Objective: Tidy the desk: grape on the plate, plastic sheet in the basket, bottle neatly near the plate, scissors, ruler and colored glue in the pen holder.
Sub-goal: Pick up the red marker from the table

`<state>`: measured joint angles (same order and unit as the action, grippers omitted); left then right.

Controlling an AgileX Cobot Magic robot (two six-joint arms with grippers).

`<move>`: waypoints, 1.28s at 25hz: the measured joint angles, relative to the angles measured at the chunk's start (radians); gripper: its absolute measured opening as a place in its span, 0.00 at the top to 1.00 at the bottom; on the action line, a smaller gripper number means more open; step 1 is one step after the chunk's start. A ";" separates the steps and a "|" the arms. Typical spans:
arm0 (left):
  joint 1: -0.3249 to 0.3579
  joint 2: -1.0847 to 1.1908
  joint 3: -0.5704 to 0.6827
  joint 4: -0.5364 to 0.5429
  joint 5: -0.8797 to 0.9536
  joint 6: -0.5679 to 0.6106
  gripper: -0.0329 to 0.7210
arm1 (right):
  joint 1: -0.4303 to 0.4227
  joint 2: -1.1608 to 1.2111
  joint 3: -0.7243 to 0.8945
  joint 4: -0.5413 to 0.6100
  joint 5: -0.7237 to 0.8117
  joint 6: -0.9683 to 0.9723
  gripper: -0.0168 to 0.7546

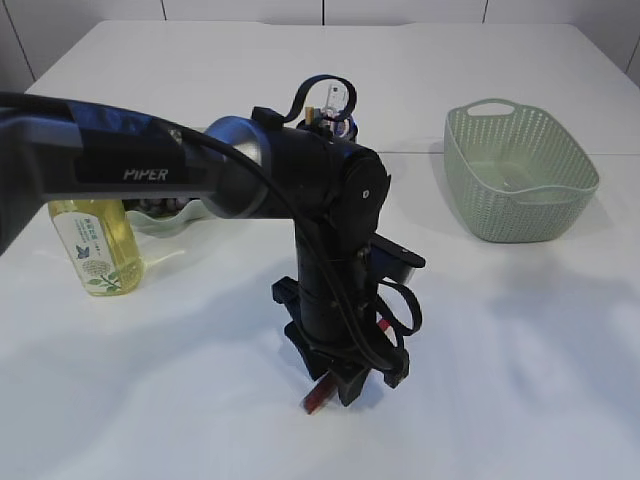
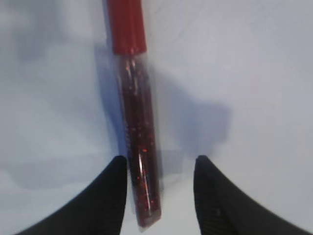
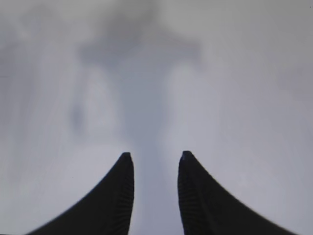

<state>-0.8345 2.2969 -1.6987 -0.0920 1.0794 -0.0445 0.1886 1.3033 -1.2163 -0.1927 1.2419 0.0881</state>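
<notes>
The colored glue (image 2: pixel 139 147), a dark red glitter tube with a red cap, lies on the white table. My left gripper (image 2: pixel 160 164) is open around its lower end, and the tube lies against the left jaw. In the exterior view the left gripper (image 1: pixel 345 385) points down at the table with the glue tube (image 1: pixel 314 396) at its tips. The pen holder (image 1: pixel 335 118) stands behind the arm, with clear and colored tube tops sticking out. The yellow bottle (image 1: pixel 97 245) stands at the left by the pale green plate (image 1: pixel 165 222). My right gripper (image 3: pixel 155 155) is open and empty over bare table.
The green basket (image 1: pixel 520 170) stands at the back right. The left arm (image 1: pixel 200 165) stretches in from the left and hides most of the plate. The right arm is not in the exterior view.
</notes>
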 joint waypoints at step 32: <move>0.000 0.000 0.000 0.058 -0.073 0.000 0.52 | 0.000 0.000 0.000 -0.002 0.000 0.000 0.64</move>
<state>-0.8345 2.2969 -1.6987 -0.0337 1.0065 -0.0445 0.1886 1.3033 -1.2163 -0.1947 1.2419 0.0881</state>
